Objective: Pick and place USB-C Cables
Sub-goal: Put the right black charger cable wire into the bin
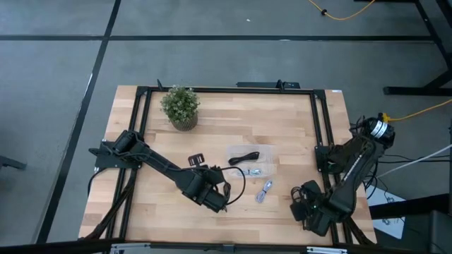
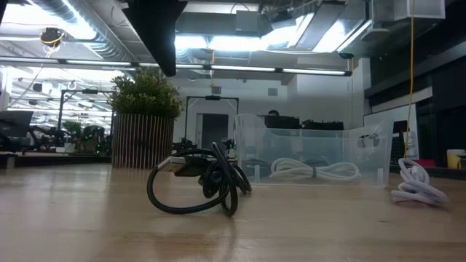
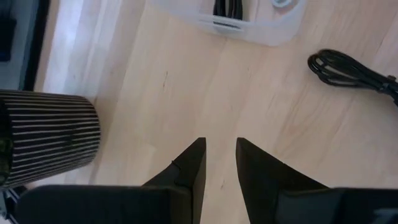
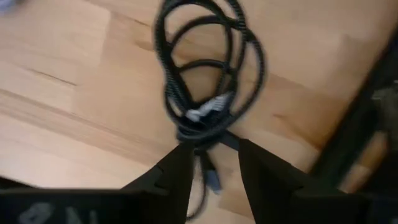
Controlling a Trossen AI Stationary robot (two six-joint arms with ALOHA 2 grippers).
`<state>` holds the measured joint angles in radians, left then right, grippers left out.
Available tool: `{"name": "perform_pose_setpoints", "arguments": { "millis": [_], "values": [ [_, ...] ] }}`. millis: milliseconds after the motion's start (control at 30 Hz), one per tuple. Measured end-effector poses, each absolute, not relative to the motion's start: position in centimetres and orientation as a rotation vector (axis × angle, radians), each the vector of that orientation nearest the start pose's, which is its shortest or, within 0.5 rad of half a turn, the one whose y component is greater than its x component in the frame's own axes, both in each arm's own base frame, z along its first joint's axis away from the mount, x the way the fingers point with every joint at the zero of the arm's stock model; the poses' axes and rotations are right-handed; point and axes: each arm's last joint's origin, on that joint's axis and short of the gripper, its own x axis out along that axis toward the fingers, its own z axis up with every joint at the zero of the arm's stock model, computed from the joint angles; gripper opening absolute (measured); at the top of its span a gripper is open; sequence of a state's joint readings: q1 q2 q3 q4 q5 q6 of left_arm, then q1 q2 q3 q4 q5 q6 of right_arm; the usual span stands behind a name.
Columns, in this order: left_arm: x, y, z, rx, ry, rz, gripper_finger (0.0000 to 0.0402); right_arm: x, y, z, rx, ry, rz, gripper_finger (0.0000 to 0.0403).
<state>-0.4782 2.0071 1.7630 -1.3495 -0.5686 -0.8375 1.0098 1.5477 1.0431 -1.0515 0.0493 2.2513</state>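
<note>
A clear tray holds a black cable and a silver-grey cable. A black cable lies in loose loops on the table, and a second silver-grey cable lies to its right. My left gripper hangs high above the table, pointing down and open by a narrow gap, with that black cable off to one side. My right gripper is open and low over a dark braided cable. Its tail end lies between the fingers, and I see no touch.
A potted plant in a striped pot stands at the table's far left. A black frame runs along the table's sides and far edge, close beside my right gripper. Bare wood lies toward the near left.
</note>
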Motion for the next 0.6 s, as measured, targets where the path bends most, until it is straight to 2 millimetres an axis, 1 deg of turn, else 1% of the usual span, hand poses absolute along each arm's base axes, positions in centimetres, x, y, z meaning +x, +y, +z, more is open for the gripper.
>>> {"name": "perform_pose_setpoints", "arguments": {
  "millis": [167,300,433,600],
  "values": [
    [34.6,-16.1,25.0,0.103,1.182,0.614,0.0081,13.8,22.7,19.6,0.990,1.267,-0.961,0.0133],
    [34.7,-16.2,25.0,0.100,1.178,0.613,0.0081,14.1,23.4,18.7,1.008,1.263,-0.966,0.0133],
    [34.7,-16.2,25.0,0.094,1.172,0.610,0.0081,14.3,23.7,17.6,0.981,1.256,-1.000,0.0133],
    [34.8,-16.2,25.0,0.091,1.171,0.608,0.0081,14.4,23.9,16.7,0.952,1.257,-1.042,0.0133]
  ]
}}
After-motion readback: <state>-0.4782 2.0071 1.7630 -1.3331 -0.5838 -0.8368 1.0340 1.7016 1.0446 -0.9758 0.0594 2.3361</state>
